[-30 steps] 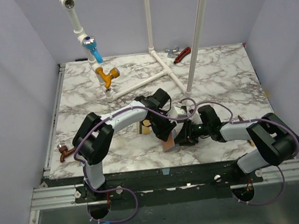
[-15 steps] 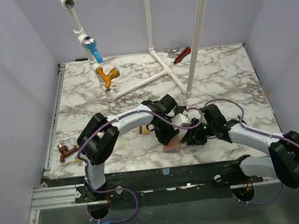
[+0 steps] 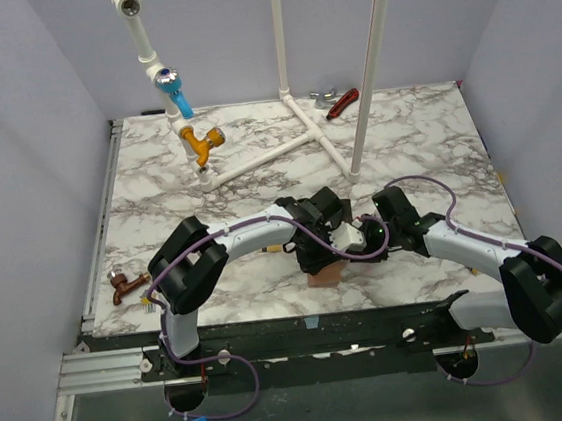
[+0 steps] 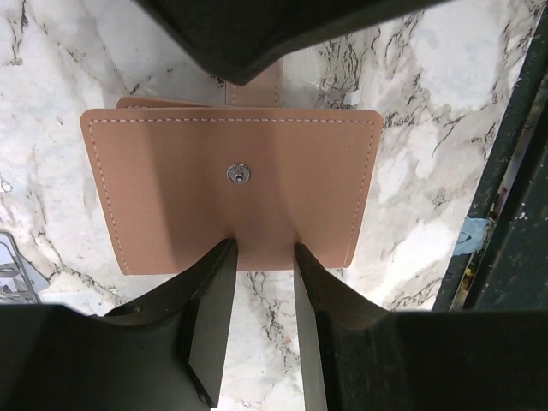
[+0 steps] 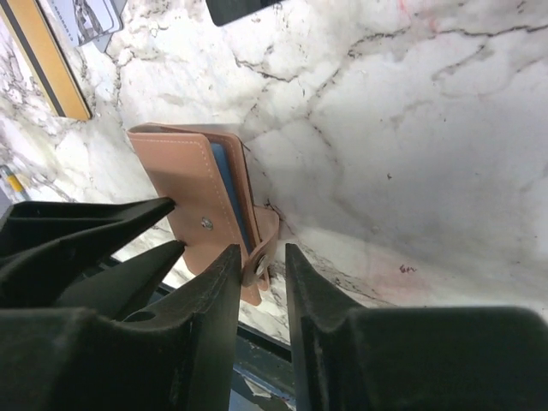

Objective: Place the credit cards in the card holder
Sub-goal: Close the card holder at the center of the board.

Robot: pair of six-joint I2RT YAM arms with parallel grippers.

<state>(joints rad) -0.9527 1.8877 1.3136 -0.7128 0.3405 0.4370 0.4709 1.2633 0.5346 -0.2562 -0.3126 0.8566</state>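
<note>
Location: card holder (image 4: 231, 188) lies on table (image 3: 436, 154) near front edge, between both grippers; light blue card (image 5: 227, 193) inside.
Left gripper (image 4: 264, 253): fingers narrowly apart, tips on holder's edge.
Right gripper (image 5: 261, 257): fingers flank snap tab; grip undeterminable.

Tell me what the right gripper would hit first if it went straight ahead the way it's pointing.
The right gripper would first meet the card holder, at its snap tab, which sits between the jaws. Whether they touch it yet is hard to judge.
</note>
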